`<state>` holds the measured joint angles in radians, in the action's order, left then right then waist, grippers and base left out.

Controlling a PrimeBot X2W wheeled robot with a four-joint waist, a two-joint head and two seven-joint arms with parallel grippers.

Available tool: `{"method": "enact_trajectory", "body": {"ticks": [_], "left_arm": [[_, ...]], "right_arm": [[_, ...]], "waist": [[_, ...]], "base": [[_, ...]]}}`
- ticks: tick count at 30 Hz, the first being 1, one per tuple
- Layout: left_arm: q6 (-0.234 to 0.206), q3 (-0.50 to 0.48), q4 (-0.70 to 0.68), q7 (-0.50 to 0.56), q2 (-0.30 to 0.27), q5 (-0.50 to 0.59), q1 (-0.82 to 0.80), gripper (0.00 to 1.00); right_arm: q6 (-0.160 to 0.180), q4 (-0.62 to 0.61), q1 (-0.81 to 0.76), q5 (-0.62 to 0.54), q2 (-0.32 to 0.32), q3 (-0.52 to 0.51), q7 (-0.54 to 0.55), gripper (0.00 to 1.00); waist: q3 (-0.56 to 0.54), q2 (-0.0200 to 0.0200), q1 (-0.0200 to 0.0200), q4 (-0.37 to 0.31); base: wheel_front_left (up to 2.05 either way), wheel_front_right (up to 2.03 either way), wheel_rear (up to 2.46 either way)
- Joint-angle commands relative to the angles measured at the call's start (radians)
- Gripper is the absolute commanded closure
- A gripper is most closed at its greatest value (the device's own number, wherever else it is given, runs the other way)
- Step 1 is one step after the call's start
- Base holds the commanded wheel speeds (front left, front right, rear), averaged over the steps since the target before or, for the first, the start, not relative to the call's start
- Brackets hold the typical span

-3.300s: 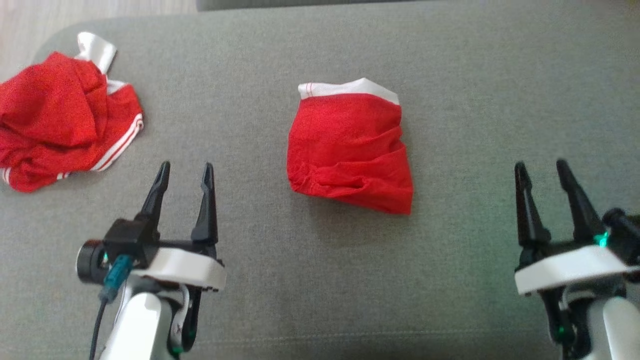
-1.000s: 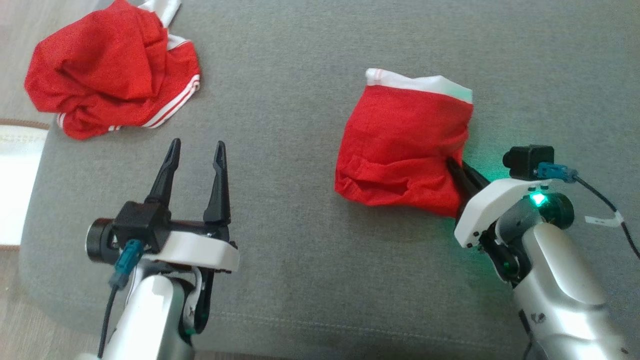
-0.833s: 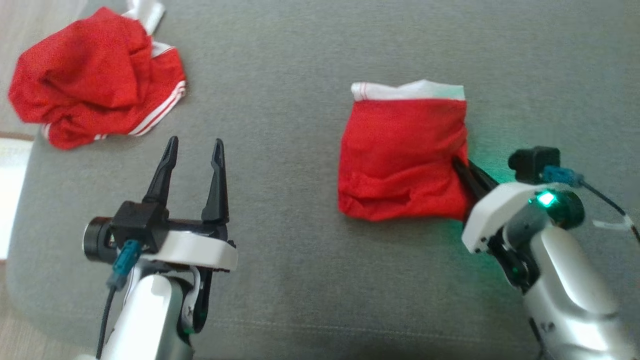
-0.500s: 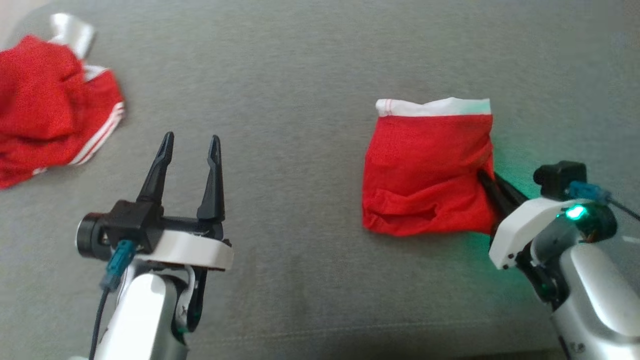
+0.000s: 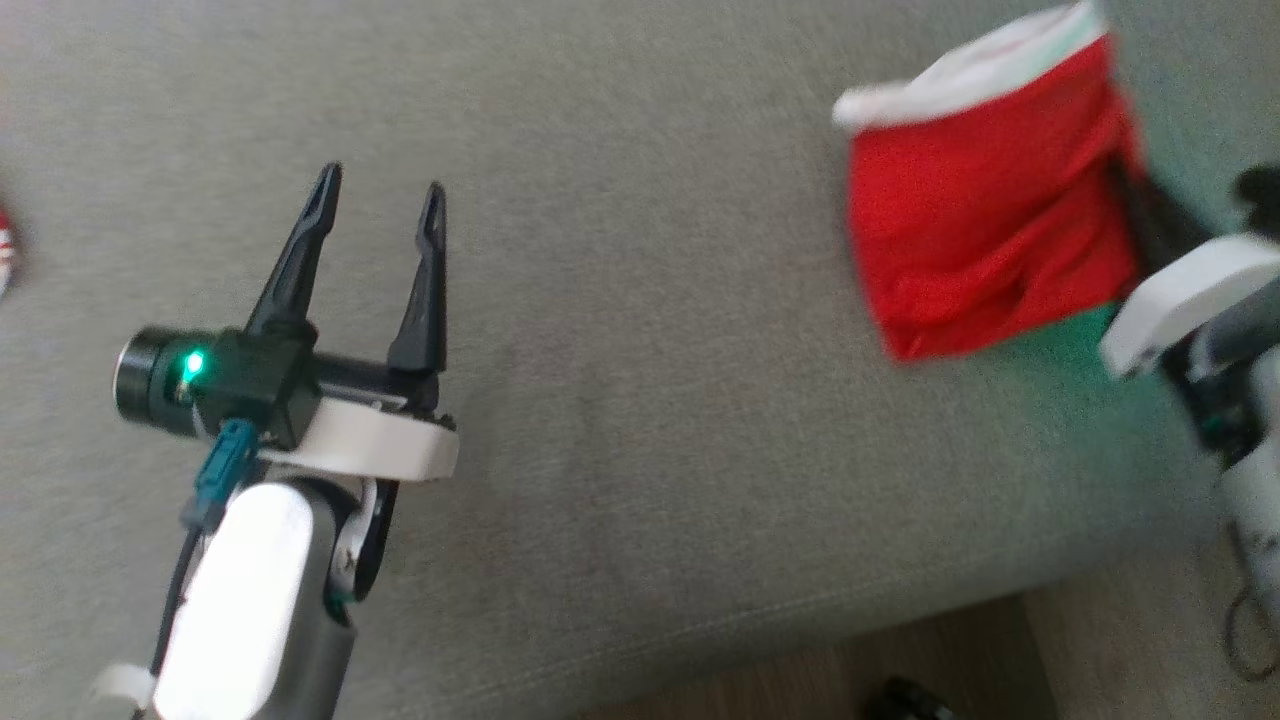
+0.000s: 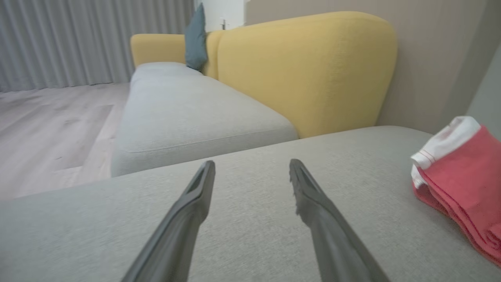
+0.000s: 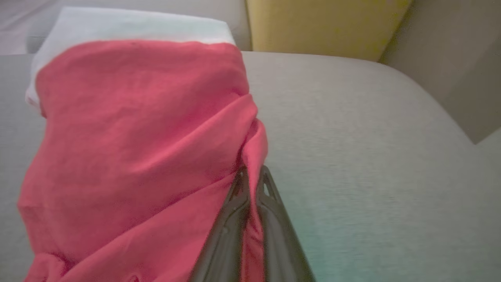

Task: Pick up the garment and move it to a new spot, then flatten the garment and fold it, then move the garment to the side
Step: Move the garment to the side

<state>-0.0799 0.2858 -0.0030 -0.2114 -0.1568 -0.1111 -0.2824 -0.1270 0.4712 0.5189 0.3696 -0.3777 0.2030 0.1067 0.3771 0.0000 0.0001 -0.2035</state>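
The jaws of the right gripper [image 7: 252,177] are pinched nearly together on a fold at the right edge of the red garment [image 5: 985,230], which sits at the far right of the grey cushion [image 5: 650,400]. The jaws of the left gripper [image 5: 380,182] stand wide and empty over the cushion, well apart from the garment. The head view is blurred, so I cannot tell whether the garment lies flat or is partly lifted.

Your head view looks down on the grey fabric cushion [image 5: 640,400]; both wrist views skim low across it. All share the folded red white-banded garment [image 5: 985,230], two o'clock overhead.
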Motion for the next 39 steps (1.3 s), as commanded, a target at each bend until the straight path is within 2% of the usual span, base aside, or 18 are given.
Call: {"method": "enact_trajectory", "body": {"ticks": [1,6,12,16,22,29,32,39], "left_arm": [[0.003,-0.020,-0.042,0.006,-0.021,0.011,-0.038,0.00],[0.020,0.003,-0.069,0.029,-0.035,0.031,-0.087,0.00],[0.037,0.025,-0.098,0.051,-0.050,0.052,-0.145,0.00],[0.050,0.044,-0.122,0.070,-0.054,0.065,-0.191,0.00],[0.060,0.063,-0.129,0.082,-0.054,0.074,-0.234,0.00],[0.066,0.076,-0.116,0.072,-0.049,0.070,-0.263,0.00],[0.064,0.078,-0.101,0.058,-0.044,0.064,-0.268,0.00],[0.052,0.076,-0.058,0.019,-0.032,0.044,-0.253,0.00]], "right_arm": [[-0.004,-0.010,0.027,0.002,-0.037,-0.009,-0.018,1.00],[-0.004,0.054,0.107,0.012,-0.075,-0.070,-0.072,1.00],[-0.004,0.090,0.164,0.016,-0.071,-0.121,-0.117,1.00],[-0.004,0.135,0.207,-0.010,-0.055,-0.197,-0.157,1.00],[-0.004,0.198,0.269,-0.050,-0.033,-0.251,-0.203,1.00],[-0.004,0.295,0.341,-0.103,-0.035,-0.289,-0.266,0.99],[-0.004,0.328,0.351,-0.128,-0.030,-0.312,-0.296,0.00],[-0.004,0.336,0.311,-0.181,-0.004,-0.359,-0.346,0.00]], "waist": [[0.055,0.0000,-0.0001,-0.050],[0.115,0.0000,-0.0001,-0.087],[0.181,0.0000,-0.0001,-0.126],[0.238,0.0000,-0.0001,-0.147],[0.292,0.0000,-0.0001,-0.156],[0.338,0.0000,-0.0001,-0.136],[0.339,0.0000,-0.0001,-0.121],[0.288,0.0000,-0.0001,-0.087]], "base": [[0.00,0.00,0.00],[0.00,0.00,0.00],[0.00,0.00,0.00],[0.00,0.00,0.00],[0.00,0.00,0.00],[0.00,0.00,0.00],[0.00,0.00,0.00],[0.00,0.00,0.00]]}}
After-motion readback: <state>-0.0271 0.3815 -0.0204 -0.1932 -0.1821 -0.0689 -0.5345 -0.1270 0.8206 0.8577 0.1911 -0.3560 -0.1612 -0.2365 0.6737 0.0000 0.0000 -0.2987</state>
